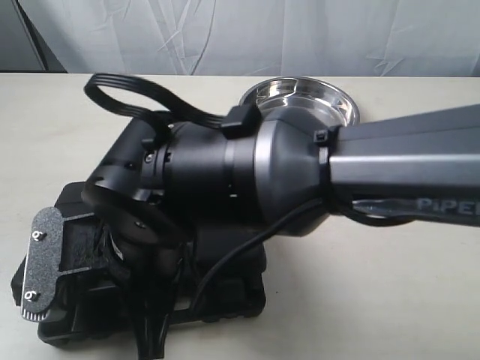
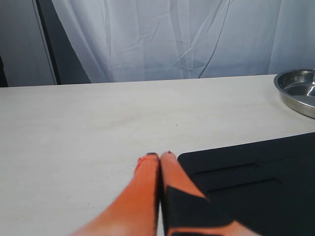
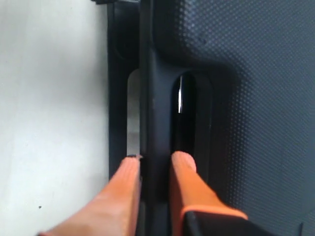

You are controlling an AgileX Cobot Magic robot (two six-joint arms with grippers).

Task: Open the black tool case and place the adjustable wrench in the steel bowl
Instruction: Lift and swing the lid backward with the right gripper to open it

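Observation:
The black tool case (image 1: pixel 225 289) lies partly open on the table, largely covered by my right arm (image 1: pixel 390 176), which reaches across it. In the right wrist view my right gripper (image 3: pixel 156 160) straddles the case's handle bar (image 3: pixel 155 113), one orange finger on each side, pressed against it. My left gripper (image 2: pixel 160 156) is shut and holds nothing, well above the table just beside a corner of the case (image 2: pixel 256 182). The steel bowl (image 1: pixel 300 101) stands empty behind the case and also shows as the bowl (image 2: pixel 298 91) in the left wrist view. The adjustable wrench is hidden.
A grey textured plate with two screws (image 1: pixel 37 266) stands at the case's left edge. A black ribbon cable (image 1: pixel 127 94) loops above the right wrist. A white curtain (image 1: pixel 262 34) hangs behind the pale table (image 1: pixel 390 292).

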